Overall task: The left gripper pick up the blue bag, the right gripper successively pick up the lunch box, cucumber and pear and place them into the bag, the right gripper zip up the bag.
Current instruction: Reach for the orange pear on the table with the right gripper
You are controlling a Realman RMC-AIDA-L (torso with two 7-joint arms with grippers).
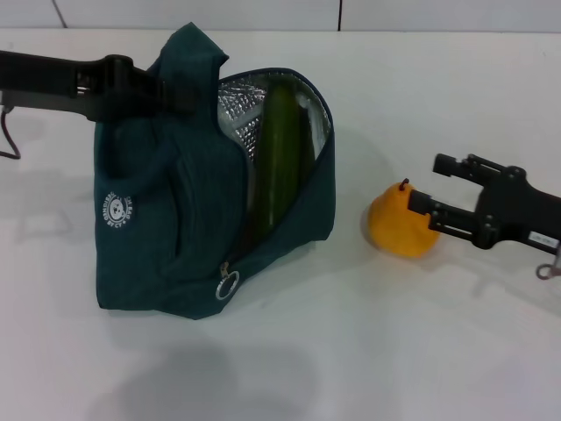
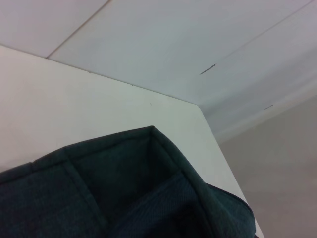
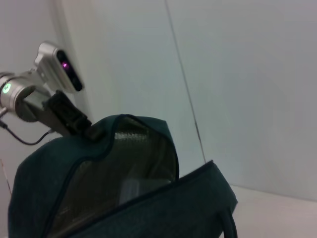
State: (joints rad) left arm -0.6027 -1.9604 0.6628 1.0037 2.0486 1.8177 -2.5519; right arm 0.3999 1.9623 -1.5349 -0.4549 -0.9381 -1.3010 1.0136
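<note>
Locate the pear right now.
Head view: the pear sits on the white table, on the robot's right of the blue bag, with the right end effector around its far-right side.

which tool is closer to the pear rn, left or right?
Right. The right tool is at the pear, its prongs reaching its top and side, open around it. The left tool is across the table, clamped on the blue bag at its top.
</note>
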